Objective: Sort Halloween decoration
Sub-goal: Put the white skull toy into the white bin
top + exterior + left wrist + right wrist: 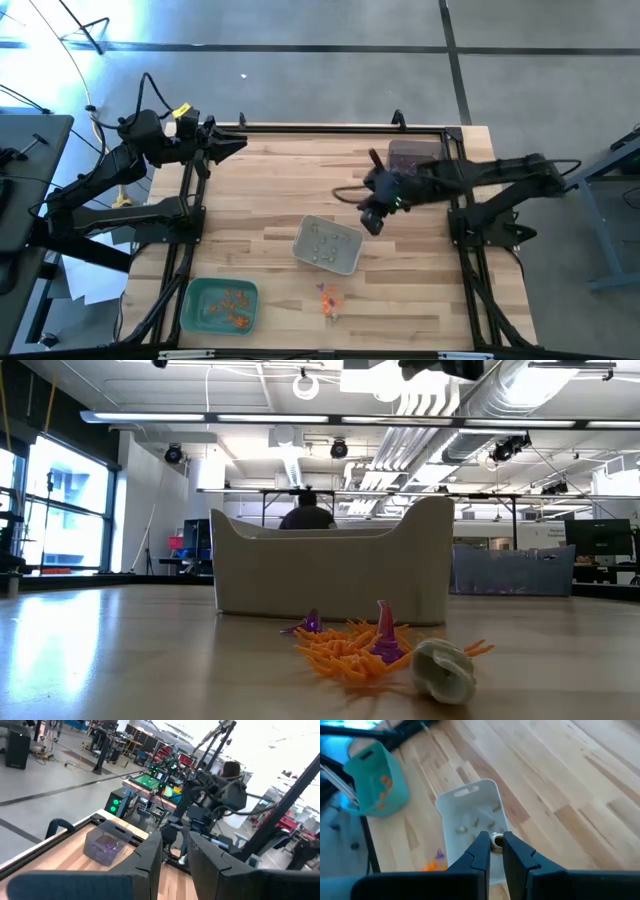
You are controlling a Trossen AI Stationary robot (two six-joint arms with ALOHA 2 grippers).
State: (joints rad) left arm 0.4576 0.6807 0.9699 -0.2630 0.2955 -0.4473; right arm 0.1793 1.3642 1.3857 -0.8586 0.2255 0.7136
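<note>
Pale butcher-block wood spreads under me, a table (400, 310) framed by dark rails, with a busy workshop of benches and ducts beyond it. Going from the left: my left gripper (232, 144) waits at the far left corner, above the table edge, its fingers (150, 856) set a narrow gap apart with nothing between them. Nearer, at the front left, sits the green tray (221, 305), with orange trinkets (236, 300) lying inside. Toward the middle stands the grey tray (328, 245), holding several pale whitish pieces (461, 828). Just in front of it, on bare wood, lies the unsorted pile (375, 645) (orange spiky bits, a purple cone, a pale round piece beside them). Right of centre, my right gripper (372, 220) hangs over the far right edge of the grey tray, fingers pinched on a small pale trinket (496, 842). Farther back on the right stands the dark tray (413, 155), with purple pieces showing inside.
</note>
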